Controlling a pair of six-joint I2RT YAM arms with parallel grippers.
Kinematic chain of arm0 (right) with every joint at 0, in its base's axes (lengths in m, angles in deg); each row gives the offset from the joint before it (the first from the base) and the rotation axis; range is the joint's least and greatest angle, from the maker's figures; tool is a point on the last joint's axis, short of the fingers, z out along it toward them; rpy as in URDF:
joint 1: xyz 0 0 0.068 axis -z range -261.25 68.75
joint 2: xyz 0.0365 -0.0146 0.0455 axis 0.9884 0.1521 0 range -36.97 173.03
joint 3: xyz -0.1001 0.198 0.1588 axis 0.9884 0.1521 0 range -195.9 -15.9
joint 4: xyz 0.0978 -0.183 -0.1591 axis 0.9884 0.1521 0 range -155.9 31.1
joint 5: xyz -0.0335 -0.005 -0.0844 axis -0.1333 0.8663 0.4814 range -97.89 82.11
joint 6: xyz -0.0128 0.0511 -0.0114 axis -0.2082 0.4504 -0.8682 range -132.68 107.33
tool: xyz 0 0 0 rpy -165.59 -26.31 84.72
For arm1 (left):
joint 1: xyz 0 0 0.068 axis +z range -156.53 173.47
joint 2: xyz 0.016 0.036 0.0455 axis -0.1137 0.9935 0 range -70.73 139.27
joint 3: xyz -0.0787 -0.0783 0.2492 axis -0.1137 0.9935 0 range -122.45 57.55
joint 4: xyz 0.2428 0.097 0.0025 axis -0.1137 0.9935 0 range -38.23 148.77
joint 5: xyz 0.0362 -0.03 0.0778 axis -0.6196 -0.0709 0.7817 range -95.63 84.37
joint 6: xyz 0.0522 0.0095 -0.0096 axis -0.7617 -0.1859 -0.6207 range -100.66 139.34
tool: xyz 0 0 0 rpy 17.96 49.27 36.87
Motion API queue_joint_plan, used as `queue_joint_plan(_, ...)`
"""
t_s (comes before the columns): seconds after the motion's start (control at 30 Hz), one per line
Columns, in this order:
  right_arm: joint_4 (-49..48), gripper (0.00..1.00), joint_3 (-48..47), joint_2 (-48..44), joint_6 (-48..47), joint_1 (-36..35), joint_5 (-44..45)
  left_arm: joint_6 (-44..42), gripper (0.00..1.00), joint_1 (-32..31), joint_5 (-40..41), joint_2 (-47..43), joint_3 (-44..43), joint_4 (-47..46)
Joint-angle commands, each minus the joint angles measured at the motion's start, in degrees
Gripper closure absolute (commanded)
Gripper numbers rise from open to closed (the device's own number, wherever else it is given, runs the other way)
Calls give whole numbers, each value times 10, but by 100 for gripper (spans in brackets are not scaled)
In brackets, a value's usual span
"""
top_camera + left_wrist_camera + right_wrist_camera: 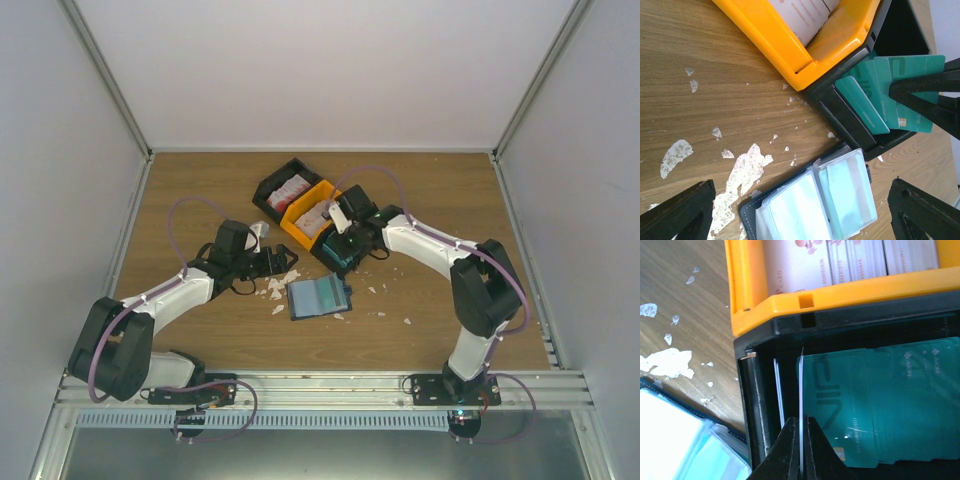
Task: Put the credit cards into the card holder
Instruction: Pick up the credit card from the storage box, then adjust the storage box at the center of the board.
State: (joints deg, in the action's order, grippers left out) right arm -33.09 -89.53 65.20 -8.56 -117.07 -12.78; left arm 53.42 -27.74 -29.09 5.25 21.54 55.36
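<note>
The card holder [318, 297] lies open on the wood, its clear pockets up [815, 200]; a pale teal card shows in the right-hand pocket. My left gripper [802, 215] hangs just above it, jaws wide apart and holding nothing. Teal credit cards [880, 405] lean in a black bin [757, 405]. My right gripper [801, 422] is down in that bin, shut on one credit card [801, 385] that I see edge-on. In the left wrist view the right gripper's dark fingers [927, 92] lie across the teal credit cards [875, 95].
An orange bin [310, 215] with white and pink printed cards [840, 260] touches the teal-card bin. A further black bin [285, 187] stands behind it. White scraps [745, 170] litter the wood left of the card holder.
</note>
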Motion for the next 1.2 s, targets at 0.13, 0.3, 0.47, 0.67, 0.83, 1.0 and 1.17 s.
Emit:
queue_joint_plan(0.13,-1,100,-10,-38,33,25,43,13,5,2,-32,8,-15,-50)
queue_joint_plan(0.3,-17,99,-2,-62,49,35,33,14,4,1,-42,13,-23,-58)
queue_joint_plan(0.47,-35,100,13,-83,64,48,2,21,3,0,-59,16,-23,-70)
queue_joint_plan(0.67,-59,100,36,-113,68,64,-64,28,2,-4,-78,10,-21,-91)
queue_joint_plan(0.83,-103,99,65,-148,78,98,-213,65,1,-12,-126,28,-25,-157)
queue_joint_plan(1.0,-181,99,103,-178,127,151,-370,107,1,-25,-171,79,-65,-212)
queue_joint_plan(1.17,-273,99,153,-203,206,176,-484,128,2,-43,-196,106,-101,-258)
